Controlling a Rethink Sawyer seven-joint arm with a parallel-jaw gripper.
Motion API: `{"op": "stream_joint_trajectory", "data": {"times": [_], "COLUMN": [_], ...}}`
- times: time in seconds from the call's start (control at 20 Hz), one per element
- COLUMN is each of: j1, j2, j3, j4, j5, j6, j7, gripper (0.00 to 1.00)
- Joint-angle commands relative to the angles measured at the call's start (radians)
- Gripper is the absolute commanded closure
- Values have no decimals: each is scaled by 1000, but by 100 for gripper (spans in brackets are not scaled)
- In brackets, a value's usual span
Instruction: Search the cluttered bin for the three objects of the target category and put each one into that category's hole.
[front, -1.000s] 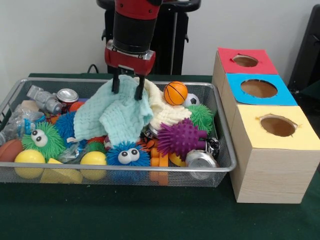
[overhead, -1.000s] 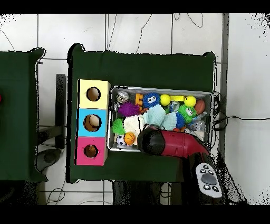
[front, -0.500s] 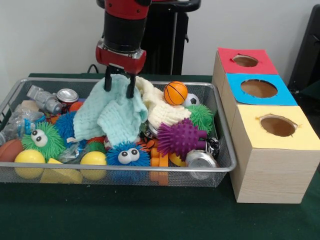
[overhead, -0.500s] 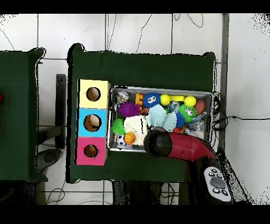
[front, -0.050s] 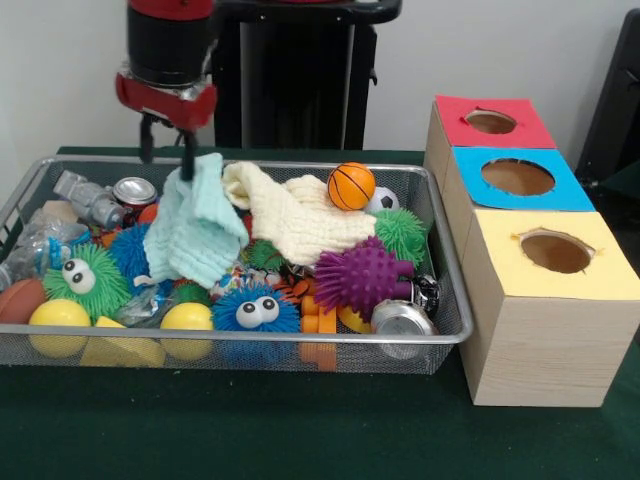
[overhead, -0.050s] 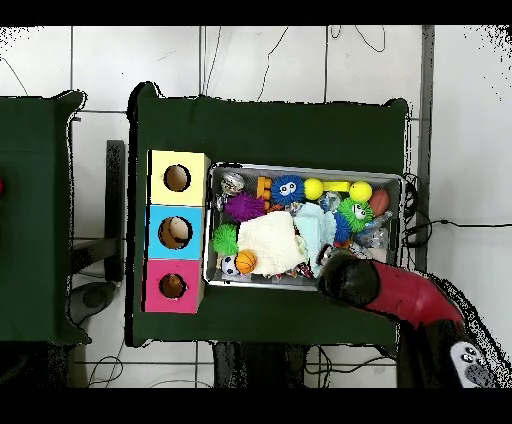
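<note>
My gripper (front, -0.050s: 167, 152) hangs over the back left part of the wire bin (front, -0.050s: 300, 343). Its fingers stand apart with the wall showing between them, so it is open. A mint green cloth (front, -0.050s: 195, 230) rises in a peak against the right fingertip (front, -0.050s: 188, 160) and drapes down over the toys. A cream cloth (front, -0.050s: 300, 215) lies spread beside it. In the overhead view the arm (overhead, -0.050s: 400, 295) covers the gripper, and the mint cloth (overhead, -0.050s: 318, 225) and cream cloth (overhead, -0.050s: 270, 238) lie mid-bin. Three boxes with holes stand beside the bin: red (front, -0.050s: 455, 115), blue (front, -0.050s: 570, 190), yellow (front, -0.050s: 500, 260).
The bin holds a small basketball (front, -0.050s: 351, 186), a purple spiky ball (front, -0.050s: 362, 275), a green spiky ball (front, -0.050s: 403, 232), blue (front, -0.050s: 256, 310) and green (front, -0.050s: 75, 278) fuzzy balls with eyes, yellow balls (front, -0.050s: 186, 318), a soda can (front, -0.050s: 134, 192) and a metal tin (front, -0.050s: 400, 322).
The gripper has moved left and slightly up along the bin's back, dragging the mint cloth with it. The cream cloth is now uncovered and lies flat.
</note>
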Motion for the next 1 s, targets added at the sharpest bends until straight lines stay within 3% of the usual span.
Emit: {"op": "stream_joint_trajectory", "data": {"times": [0.05, 0.45, 0.8, 1.0], "j1": [-173, -268, -233, -254], "j2": [1, 80, 169, 211], "j3": [193, 276, 211, 217], "j4": [16, 34, 9, 1], "j5": [-119, -236, -349, -390], "j6": [55, -9, -116, -112], "j7": [-268, -222, -87, -96], "gripper": [0, 0, 0, 0]}}
